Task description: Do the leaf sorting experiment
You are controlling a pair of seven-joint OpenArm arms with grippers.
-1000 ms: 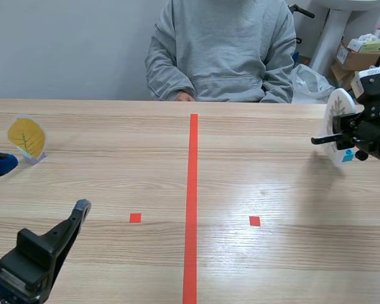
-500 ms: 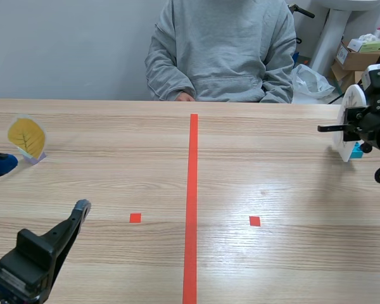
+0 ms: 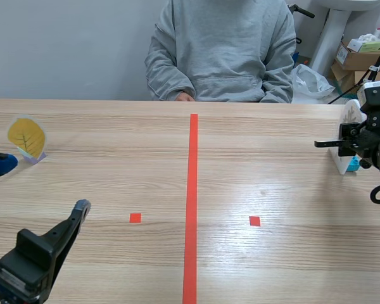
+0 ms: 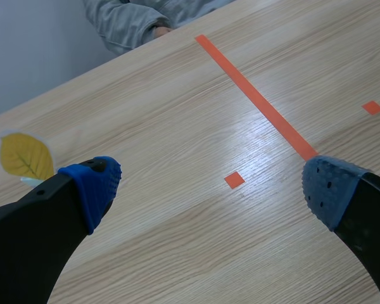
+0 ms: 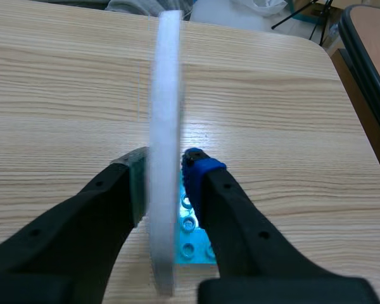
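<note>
Right wrist view gives me the clearest read. The right gripper [image 5: 166,180] is opening around a thin white round card [image 5: 168,95], seen edge-on, with one pad at each face just above its light-blue studded base [image 5: 191,234]. From this angle I can't see which leaf is printed on it. I also can't tell whether the base sits on the wooden table [image 5: 63,95] or hangs just clear of it. In the scene view that card is at the far right of the table, near its edge and well to the right of the long orange-red tape line [image 3: 191,209].

On the other half, a yellow leaf card [image 3: 26,137] stands upright on a small foot near the far left, with nothing gripping it. My left gripper [image 4: 210,188] hangs low over the near left of the table, fingers spread wide and holding nothing. A person in a grey hooded top [image 3: 221,50] sits across the table.

My judgement is that the sort is partly through: one leaf looks parked on the left side and the second is just being released on the right. As I read it, what's left is to finish letting go of the white card and draw the gripper away. Both cards are well away from the small orange-red squares [image 3: 254,221].
</note>
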